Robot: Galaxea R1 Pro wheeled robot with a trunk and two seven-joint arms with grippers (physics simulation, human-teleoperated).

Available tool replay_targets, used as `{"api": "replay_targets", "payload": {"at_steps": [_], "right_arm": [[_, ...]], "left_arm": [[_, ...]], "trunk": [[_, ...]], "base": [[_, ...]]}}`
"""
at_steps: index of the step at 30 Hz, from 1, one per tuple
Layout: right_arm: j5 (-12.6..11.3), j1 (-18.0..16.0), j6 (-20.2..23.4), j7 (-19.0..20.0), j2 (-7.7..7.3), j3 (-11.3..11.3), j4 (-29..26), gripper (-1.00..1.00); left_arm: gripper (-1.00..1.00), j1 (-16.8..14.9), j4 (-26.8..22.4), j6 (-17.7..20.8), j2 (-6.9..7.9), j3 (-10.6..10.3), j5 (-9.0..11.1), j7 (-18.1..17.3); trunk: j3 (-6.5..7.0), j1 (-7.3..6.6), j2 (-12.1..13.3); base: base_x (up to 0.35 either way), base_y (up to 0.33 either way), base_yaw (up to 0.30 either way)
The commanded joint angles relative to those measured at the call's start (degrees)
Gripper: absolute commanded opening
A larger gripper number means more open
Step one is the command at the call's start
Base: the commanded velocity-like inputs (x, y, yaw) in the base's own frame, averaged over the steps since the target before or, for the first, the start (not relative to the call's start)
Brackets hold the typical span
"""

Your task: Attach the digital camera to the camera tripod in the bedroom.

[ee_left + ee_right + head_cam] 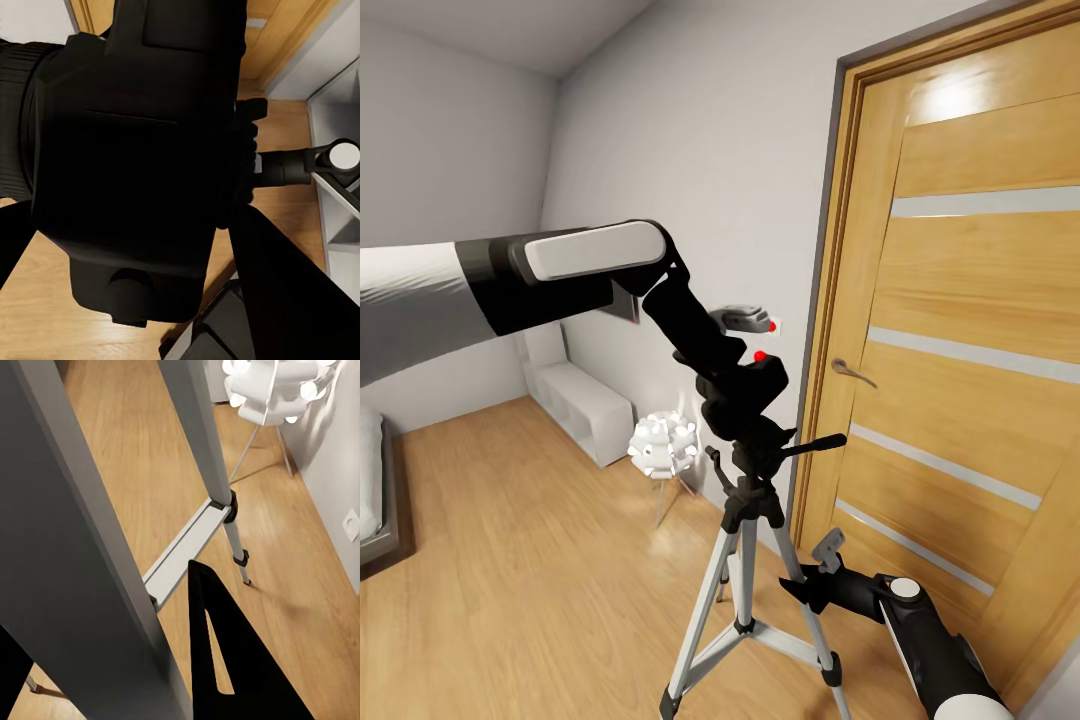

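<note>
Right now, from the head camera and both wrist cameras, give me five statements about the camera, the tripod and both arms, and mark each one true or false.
1. The left gripper holds the digital camera directly above the camera tripod head. True.
2. The tripod lies flat on the floor. False: it stands upright on spread legs.
3. The right gripper is low beside the tripod's legs. True.
4. The oak door stands wide open. False: it is closed in its frame.
5. The white ball lamp sits on the white shelf unit. False: it stands on thin legs on the floor.
</note>
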Motion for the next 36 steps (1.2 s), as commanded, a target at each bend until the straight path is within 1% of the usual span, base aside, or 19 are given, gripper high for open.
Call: {"api": "replay_targets", "payload": {"at_steps": [1,2,3,17,24,26,28,29,30,31,33,36], "right_arm": [[3.0,0.0,0.4,-1.0,0.02,-0.2,0.3,-1.0],[3.0,0.0,0.4,-1.0,0.02,-0.2,0.3,-1.0],[3.0,0.0,0.4,-1.0,0.02,-0.2,0.3,-1.0],[3.0,0.0,-0.7,-1.0,0.02,-0.2,0.3,-1.0],[3.0,0.1,-1.0,-1.0,0.02,-0.2,0.3,-1.0],[3.0,0.1,-1.0,-1.0,0.02,-0.2,0.3,-1.0],[3.0,0.1,-1.0,-1.0,0.02,-0.2,0.3,-1.0],[3.0,0.1,-1.0,-1.0,0.02,-0.2,0.3,-1.0],[3.0,0.1,-1.0,-1.0,0.02,-0.2,0.3,-1.0],[3.0,0.1,-1.0,-1.0,0.02,-0.2,0.3,-1.0],[3.0,0.1,-1.0,-1.0,0.02,-0.2,0.3,-1.0],[3.0,0.1,-1.0,-1.0,0.02,-0.2,0.3,-1.0]], "left_arm": [[-1.0,-0.1,0.0,0.0,0.01,-0.1,0.5,0.3],[-1.0,-0.1,0.0,0.0,0.0,-0.1,0.5,0.3],[1.0,-0.1,0.0,0.0,-0.01,-0.1,0.5,0.3],[1.0,-0.2,0.1,0.0,-0.52,0.3,0.5,0.2],[1.0,-0.2,0.1,0.0,-0.46,0.6,0.5,0.2],[1.0,-0.3,0.1,0.0,-0.27,1.1,0.5,0.2],[1.0,-0.4,0.1,0.0,0.19,2.3,0.5,0.2],[1.0,-0.4,0.1,0.0,1.05,4.0,0.5,0.2],[1.0,-0.4,0.1,0.0,1.05,4.0,0.5,0.2],[1.0,-0.4,0.1,0.0,2.06,6.1,0.5,0.2],[1.0,-0.4,0.2,0.0,3.15,8.6,0.5,0.2],[1.0,-0.1,0.2,0.0,5.22,12.4,0.5,0.3]], "trunk": [[-0.05,0.04,0.0],[-0.05,0.04,0.0],[-0.05,0.04,0.0],[-0.05,0.04,0.0],[-0.05,0.04,0.0],[-0.05,0.04,0.0],[-0.05,0.04,0.0],[-0.05,0.04,0.0],[-0.05,0.04,0.0],[-0.05,0.04,0.0],[-0.05,0.04,0.0],[-0.05,0.04,0.0]], "base": [[0.0,0.0,0.0],[0.0,0.0,0.0],[0.0,0.0,0.0],[0.0,0.0,0.0],[0.0,0.0,0.0],[0.0,0.0,0.0],[0.0,0.0,0.0],[0.0,0.0,0.0],[0.0,0.0,0.0],[0.0,0.0,0.0],[0.0,0.0,0.0],[0.0,0.0,0.0]]}}
